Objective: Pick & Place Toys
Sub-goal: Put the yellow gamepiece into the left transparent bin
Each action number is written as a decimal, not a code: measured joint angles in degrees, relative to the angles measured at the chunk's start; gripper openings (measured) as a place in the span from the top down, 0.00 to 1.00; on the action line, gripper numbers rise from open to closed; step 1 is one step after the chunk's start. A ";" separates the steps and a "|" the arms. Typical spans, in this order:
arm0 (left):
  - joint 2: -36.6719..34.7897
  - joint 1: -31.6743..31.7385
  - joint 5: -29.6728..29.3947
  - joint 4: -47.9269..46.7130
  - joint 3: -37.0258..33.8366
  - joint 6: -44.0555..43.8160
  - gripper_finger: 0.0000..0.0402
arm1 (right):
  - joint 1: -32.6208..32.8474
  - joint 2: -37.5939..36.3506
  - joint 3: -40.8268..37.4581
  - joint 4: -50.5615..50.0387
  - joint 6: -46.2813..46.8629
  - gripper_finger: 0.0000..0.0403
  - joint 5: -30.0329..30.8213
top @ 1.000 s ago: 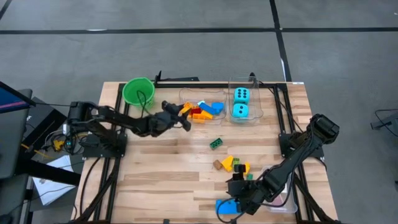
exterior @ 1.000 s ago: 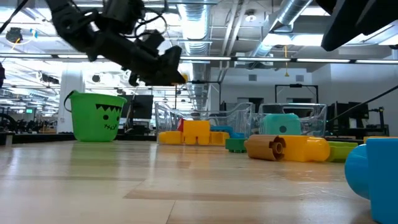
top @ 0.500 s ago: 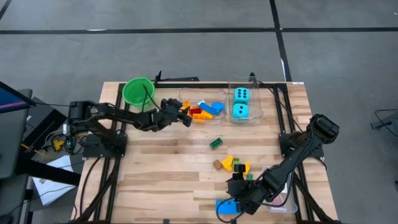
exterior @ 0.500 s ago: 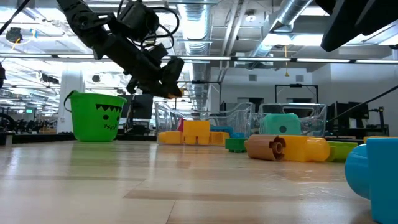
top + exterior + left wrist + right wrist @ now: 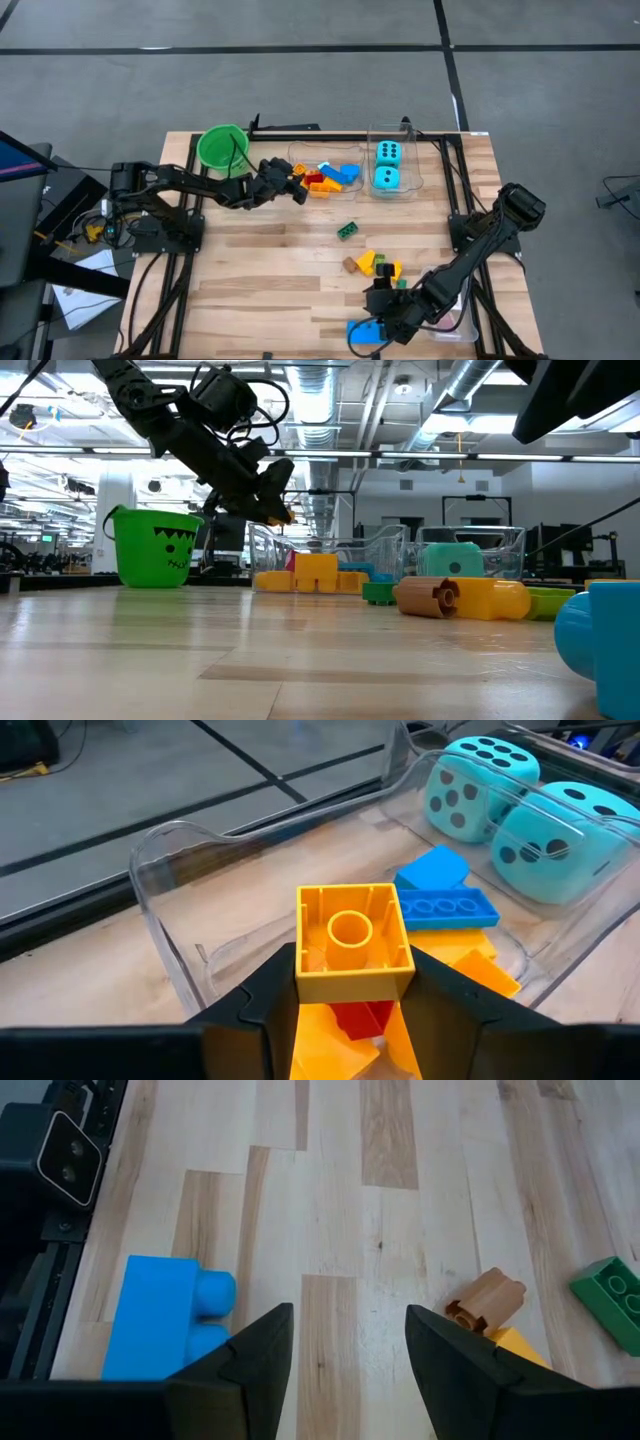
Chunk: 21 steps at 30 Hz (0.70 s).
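The pale wooden slat table (image 5: 270, 270) carries everything, and at its far edge sit the green plastic bucket with a printed face (image 5: 152, 547) and the two clear plastic tubs (image 5: 175, 890), one already holding a heap of small bricks and the other the two big cyan dice with black dots (image 5: 520, 805). Those dice look bulky but light and a little soft, so I would pinch them across opposite flat faces. My left gripper (image 5: 345, 985) hangs over the rim of the brick tub, its fingers (image 5: 260, 1000) pinched on the flat sides of a small yellow hollow plastic building brick (image 5: 352, 940); I judge it light, rigid and smooth, prone to slipping or twisting if pinched by a corner, so the side walls are the right hold. My right gripper (image 5: 345, 1350) sits low at the near edge with its jaws parted and nothing between them, a chunky blue plastic block (image 5: 165, 1325) just beside one finger. The loose bricks between, a tan round one (image 5: 487, 1302) touching a yellow one and a green studded one (image 5: 610, 1295), should handle alike. The green one is cut off at the wrist picture's edge, the red and orange pieces under my held brick are half hidden, and I see no playing cards.
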 joint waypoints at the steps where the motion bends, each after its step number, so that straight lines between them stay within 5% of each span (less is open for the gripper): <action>1: 0.00 0.00 -0.04 -0.01 0.00 0.00 0.65 | 0.00 0.00 0.00 -0.01 -0.01 0.54 -0.02; 14: 0.00 0.00 -0.06 -0.30 0.00 0.44 0.63 | 0.00 0.00 0.00 -0.01 0.00 0.54 -0.02; 21: 0.00 -0.02 -0.06 0.01 0.00 1.34 0.50 | 0.04 0.00 0.00 -0.01 0.00 0.54 -0.02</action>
